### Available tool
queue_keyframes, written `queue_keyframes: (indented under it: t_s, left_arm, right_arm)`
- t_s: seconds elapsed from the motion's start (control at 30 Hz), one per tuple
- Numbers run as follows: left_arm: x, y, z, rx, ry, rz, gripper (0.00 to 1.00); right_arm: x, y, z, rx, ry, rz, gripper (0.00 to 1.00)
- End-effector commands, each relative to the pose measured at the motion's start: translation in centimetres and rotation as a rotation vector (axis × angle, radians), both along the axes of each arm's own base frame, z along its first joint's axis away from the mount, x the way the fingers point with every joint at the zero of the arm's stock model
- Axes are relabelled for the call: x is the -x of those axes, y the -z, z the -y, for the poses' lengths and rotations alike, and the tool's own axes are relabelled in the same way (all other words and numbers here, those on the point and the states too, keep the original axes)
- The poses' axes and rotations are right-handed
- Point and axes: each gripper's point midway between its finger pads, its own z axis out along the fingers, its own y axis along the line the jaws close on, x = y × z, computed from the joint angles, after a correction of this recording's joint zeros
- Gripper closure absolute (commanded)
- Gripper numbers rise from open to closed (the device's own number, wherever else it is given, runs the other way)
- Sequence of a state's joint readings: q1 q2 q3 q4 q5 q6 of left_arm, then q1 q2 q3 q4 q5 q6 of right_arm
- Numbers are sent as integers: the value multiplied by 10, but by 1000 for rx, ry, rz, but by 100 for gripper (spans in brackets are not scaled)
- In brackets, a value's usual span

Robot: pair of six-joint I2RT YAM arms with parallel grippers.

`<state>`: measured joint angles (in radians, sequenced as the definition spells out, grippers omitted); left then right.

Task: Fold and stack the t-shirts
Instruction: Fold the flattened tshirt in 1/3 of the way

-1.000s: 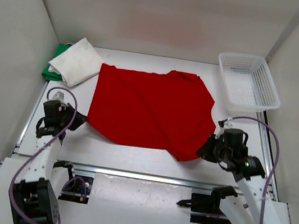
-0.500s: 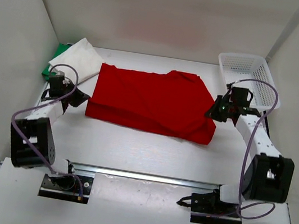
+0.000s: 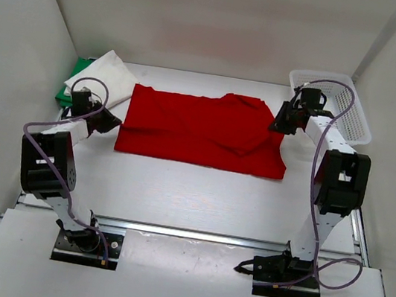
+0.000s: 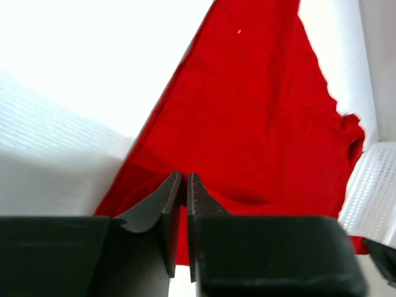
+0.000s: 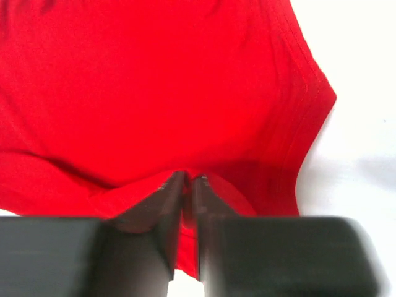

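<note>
The red t-shirt point(image 3: 201, 130) lies on the table folded over on itself, its near edge doubled back. My left gripper point(image 3: 115, 121) is shut on its left edge; the left wrist view shows red cloth point(image 4: 260, 111) pinched between the shut fingers point(image 4: 166, 204). My right gripper point(image 3: 277, 126) is shut on the shirt's right edge; the right wrist view shows the cloth point(image 5: 154, 93) bunched between the fingers point(image 5: 162, 204). A folded white t-shirt point(image 3: 102, 80) lies on a green t-shirt point(image 3: 73, 82) at the back left.
A white mesh basket point(image 3: 331, 102) stands at the back right, just right of my right arm. White walls enclose the table on three sides. A metal rail point(image 3: 192, 232) runs along the near edge.
Both grippers have carried the shirt's near edge away from me over the far half, folding the shirt in half. The arms are now stretched far back.
</note>
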<state>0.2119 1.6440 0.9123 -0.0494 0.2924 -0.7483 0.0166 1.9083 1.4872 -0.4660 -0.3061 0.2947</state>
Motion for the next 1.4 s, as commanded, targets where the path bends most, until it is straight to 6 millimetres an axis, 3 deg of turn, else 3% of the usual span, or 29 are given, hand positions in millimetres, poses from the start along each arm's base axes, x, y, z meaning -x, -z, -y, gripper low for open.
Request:
queue_keyframes:
  t_s: [0.0, 0.07, 0.17, 0.2, 0.23, 0.27, 0.3, 0.33, 0.37, 0.4, 0.47, 0.53, 0.57, 0.63, 0.7, 0.77, 0.83, 1.0, 1.07, 1.2, 1.23, 1.37]
  left_arm:
    - [-4, -9, -8, -25, -1, 34, 75]
    - [1, -19, -14, -40, -14, 60, 62]
    - [18, -28, -14, -84, -12, 74, 58]
    - [22, -38, -17, -110, -27, 94, 57]
    - [30, -32, -15, -115, -24, 86, 59]
    - [42, -32, -10, -117, -22, 93, 61]
    - [47, -39, -7, -121, -22, 117, 63]
    - [60, -23, -1, -111, -16, 89, 63]
    - [69, -19, 4, -113, -7, 93, 61]
    - [74, -16, 3, -125, -15, 90, 60]
    - [85, 3, 6, -109, -7, 40, 59]
    - [91, 14, 15, -64, 16, 18, 58]
    - [95, 23, 13, -45, 1, -7, 56]
    - [93, 29, 14, -40, -6, -7, 52]
    - [91, 36, 20, -16, 9, -18, 53]
    - [90, 43, 21, -16, 6, -43, 53]
    - [85, 45, 21, -22, 5, -43, 54]
    - [73, 47, 21, -11, -4, -35, 64]
    - [70, 49, 24, -10, -2, -35, 73]
    - [59, 52, 28, -40, -1, -62, 94]
    - [55, 52, 30, -36, 7, -71, 97]
    - [62, 52, 23, -26, -7, -78, 100]
  right_arm:
    - [-20, -30, -5, 5, -8, 110, 85]
    - [-30, -49, -11, -2, -6, 170, 85]
    - [-30, -74, -15, -14, -1, 217, 65]
    - [-21, -73, -12, -22, 20, 208, 60]
    - [-18, -91, -12, -25, 34, 260, 56]
    - [-3, -102, -16, -58, 54, 296, 55]
    - [19, -70, -21, -76, 66, 237, 57]
    - [41, -61, -23, -98, 84, 245, 77]
    - [48, -83, -25, -112, 93, 333, 92]
    - [73, -46, -27, -121, 106, 258, 100]
    - [100, -37, -22, -127, 130, 285, 100]
    - [133, 3, -15, -127, 161, 213, 97]
    - [136, 0, -8, -138, 190, 243, 88]
    - [158, 25, 7, -140, 246, 205, 73]
    - [165, 36, 26, -126, 311, 196, 64]
    - [169, 47, 33, -107, 333, 171, 54]
    - [170, 59, 40, -102, 358, 137, 50]
    - [153, 65, 52, -137, 416, 127, 50]
    - [138, 56, 50, -132, 409, 155, 55]
    - [121, 61, 42, -162, 383, 120, 95]
    - [121, 63, 41, -168, 384, 104, 100]
    - [133, 62, 38, -191, 413, 111, 100]
